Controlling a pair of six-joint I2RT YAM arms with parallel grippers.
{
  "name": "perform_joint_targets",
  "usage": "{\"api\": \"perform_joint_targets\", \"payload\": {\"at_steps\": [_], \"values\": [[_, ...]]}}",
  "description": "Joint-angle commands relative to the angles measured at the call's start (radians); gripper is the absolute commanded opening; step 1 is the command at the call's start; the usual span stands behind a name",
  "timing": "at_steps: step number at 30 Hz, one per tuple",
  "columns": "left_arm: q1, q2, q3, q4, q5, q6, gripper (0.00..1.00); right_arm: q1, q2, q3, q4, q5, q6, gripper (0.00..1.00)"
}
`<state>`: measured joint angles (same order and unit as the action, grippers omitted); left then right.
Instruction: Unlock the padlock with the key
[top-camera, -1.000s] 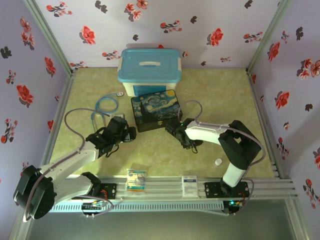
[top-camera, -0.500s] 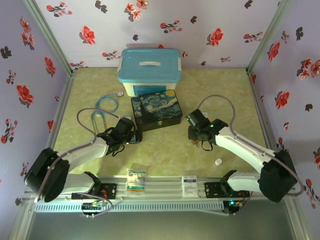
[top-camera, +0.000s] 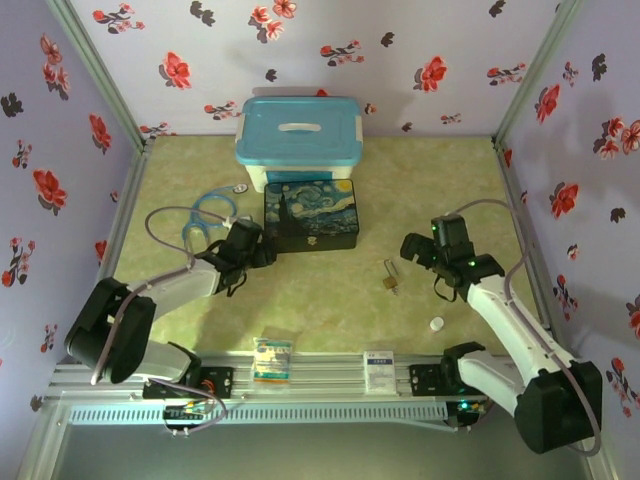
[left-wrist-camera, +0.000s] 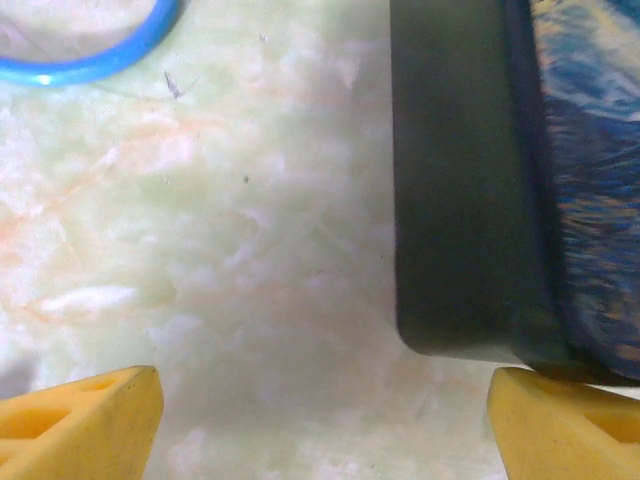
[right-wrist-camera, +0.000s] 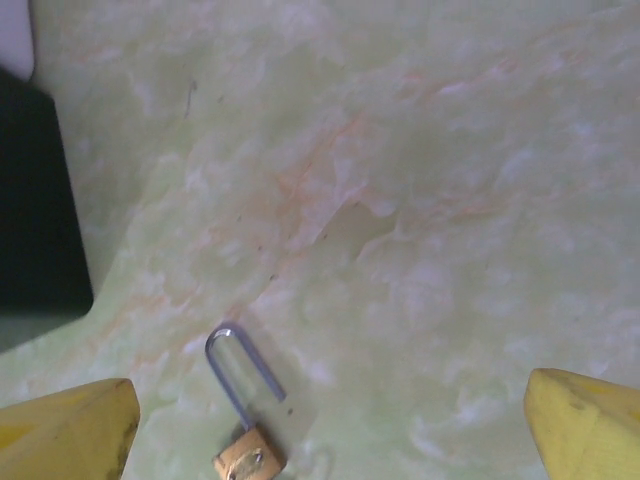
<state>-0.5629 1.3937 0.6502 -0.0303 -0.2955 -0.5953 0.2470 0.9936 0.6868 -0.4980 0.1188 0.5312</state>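
The pale green marbled bench (top-camera: 450, 190) carries the padlock (right-wrist-camera: 245, 458) near the right pincer (right-wrist-camera: 328, 425). One leg of its shackle seems sprung free, so the unlocking looks done, though I cannot make out the key. The right pincer and left pincer (left-wrist-camera: 320, 410) both gape empty, and the painted box (top-camera: 312, 214) and blue-lidded tub (top-camera: 298, 135) are shut, their contents hidden.

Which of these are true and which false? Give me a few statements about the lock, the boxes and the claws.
1. The left gripper and the right gripper are both open. True.
2. The padlock lies on the table, gripped by neither. True.
3. The starry-night box sits on top of the blue-lidded bin. False: it stands on the table in front of the bin.
4. The white cap lies inside the blue tube loop. False: it lies beside the right arm, far from the tube.
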Motion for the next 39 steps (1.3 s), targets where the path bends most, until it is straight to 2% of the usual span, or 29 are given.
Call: {"api": "perform_joint_targets", "payload": {"at_steps": [1, 3, 5, 7, 8, 11, 13, 17, 19, 20, 21, 23, 24, 27, 29, 32, 34, 35, 37, 39], "values": [[0.011, -0.099, -0.005, -0.044, -0.016, 0.023, 0.85, -0.070, 0.006, 0.010, 0.060, 0.051, -0.048, 0.99], [0.015, -0.207, -0.025, -0.099, -0.043, 0.048, 0.86, -0.100, -0.003, 0.007, 0.090, 0.164, -0.094, 0.99], [0.029, -0.309, -0.038, -0.142, -0.117, 0.099, 0.87, -0.112, -0.023, -0.024, 0.158, 0.286, -0.176, 0.99], [0.075, -0.373, -0.039, -0.162, -0.173, 0.183, 0.95, -0.117, -0.045, -0.088, 0.289, 0.382, -0.247, 0.99], [0.105, -0.387, -0.031, -0.167, -0.189, 0.235, 0.99, -0.119, -0.060, -0.148, 0.407, 0.385, -0.297, 0.99], [0.173, -0.352, 0.014, -0.196, -0.262, 0.343, 1.00, -0.122, -0.055, -0.356, 0.857, 0.343, -0.405, 0.99], [0.235, -0.320, -0.027, -0.083, -0.265, 0.400, 1.00, -0.136, 0.000, -0.423, 1.031, 0.367, -0.386, 0.99], [0.321, -0.261, -0.170, 0.263, -0.251, 0.539, 1.00, -0.171, 0.156, -0.439, 1.204, 0.276, -0.386, 0.99], [0.360, -0.212, -0.238, 0.455, -0.242, 0.550, 1.00, -0.181, 0.249, -0.460, 1.347, 0.263, -0.385, 0.99], [0.390, -0.177, -0.267, 0.543, -0.195, 0.552, 1.00, -0.193, 0.298, -0.461, 1.414, 0.262, -0.374, 0.99], [0.423, -0.133, -0.287, 0.627, -0.139, 0.557, 1.00, -0.205, 0.319, -0.450, 1.424, 0.243, -0.380, 0.99], [0.448, -0.096, -0.264, 0.636, -0.077, 0.603, 1.00, -0.231, 0.331, -0.396, 1.340, 0.171, -0.380, 0.99], [0.465, -0.074, -0.275, 0.706, -0.058, 0.615, 0.99, -0.240, 0.361, -0.377, 1.338, 0.144, -0.386, 0.99], [0.564, -0.015, -0.306, 0.867, 0.065, 0.519, 1.00, -0.247, 0.469, -0.360, 1.404, 0.158, -0.376, 0.99], [0.604, 0.059, -0.308, 0.938, 0.089, 0.482, 1.00, -0.250, 0.521, -0.383, 1.492, 0.134, -0.383, 0.99], [0.582, 0.097, -0.296, 0.941, 0.137, 0.522, 1.00, -0.249, 0.583, -0.391, 1.589, 0.140, -0.388, 0.99], [0.578, 0.162, -0.291, 1.004, 0.135, 0.535, 1.00, -0.247, 0.551, -0.321, 1.403, 0.141, -0.388, 1.00], [0.576, 0.137, -0.268, 0.912, 0.138, 0.529, 1.00, -0.229, 0.554, -0.302, 1.366, 0.147, -0.410, 1.00], [0.572, 0.156, -0.275, 0.958, 0.130, 0.541, 1.00, -0.218, 0.576, -0.316, 1.435, 0.173, -0.421, 0.99], [0.569, 0.152, -0.271, 0.951, 0.128, 0.541, 1.00, -0.218, 0.555, -0.309, 1.383, 0.170, -0.415, 0.99]]}}
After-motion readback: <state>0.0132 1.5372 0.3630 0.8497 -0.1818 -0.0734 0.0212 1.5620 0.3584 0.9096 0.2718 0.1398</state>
